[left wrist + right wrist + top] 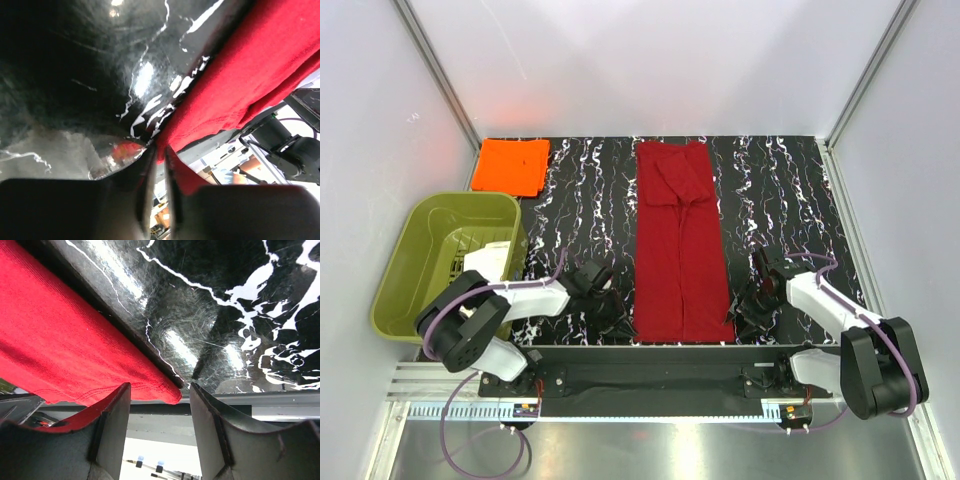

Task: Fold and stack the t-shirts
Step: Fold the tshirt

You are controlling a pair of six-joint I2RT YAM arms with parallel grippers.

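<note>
The dark red t-shirt [678, 250] lies folded into a long narrow strip down the middle of the black marbled table [580, 200]. The orange t-shirt [510, 165] lies folded at the back left corner. My left gripper [617, 318] is low at the red shirt's near left corner. In the left wrist view the jaws [160, 150] stand almost together, with the corner of the red t-shirt [250, 65] pinched at their tips. My right gripper [738, 312] is at the near right corner. Its fingers [160, 392] stand open on either side of the red t-shirt's hem corner [65, 340], not touching it.
An olive-green plastic tub [395, 270] stands at the left edge beside the left arm. The table's near edge runs just below both grippers, with the arm bases on the rail in front of it. White walls close in the back and sides.
</note>
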